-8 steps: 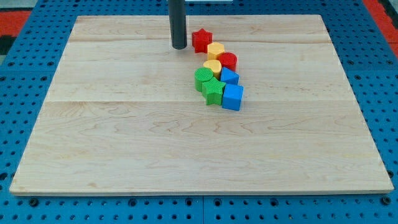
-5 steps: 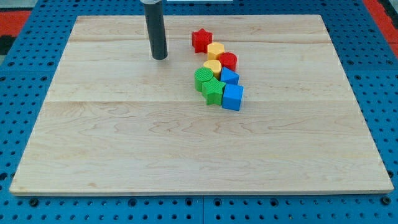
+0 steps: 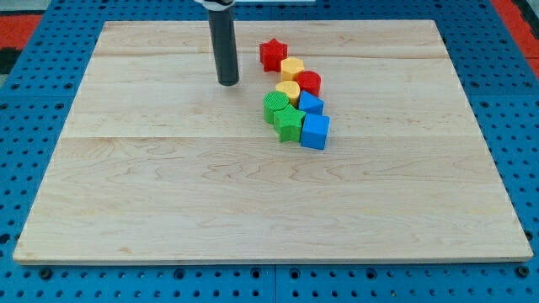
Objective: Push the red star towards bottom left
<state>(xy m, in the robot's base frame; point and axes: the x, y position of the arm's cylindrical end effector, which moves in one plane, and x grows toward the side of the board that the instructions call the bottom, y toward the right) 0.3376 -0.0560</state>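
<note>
The red star (image 3: pixel 272 54) lies near the view's top, at the upper end of a tight cluster of blocks. My tip (image 3: pixel 228 82) rests on the board to the left of the star and slightly lower, a clear gap away, touching no block. Below the star in the cluster sit a yellow block (image 3: pixel 292 69), a red round block (image 3: pixel 309 82), a second yellow block (image 3: pixel 287 91), a green round block (image 3: pixel 274 105), a green star (image 3: pixel 289 123), a small blue block (image 3: pixel 312 103) and a blue cube (image 3: pixel 316 131).
The wooden board (image 3: pixel 168 202) lies on a blue perforated table (image 3: pixel 25 126). A red mat edge (image 3: pixel 21 17) shows at the view's top left corner.
My tip went from just left of the red star further left and down, then came back a little to the right. No block has moved.
</note>
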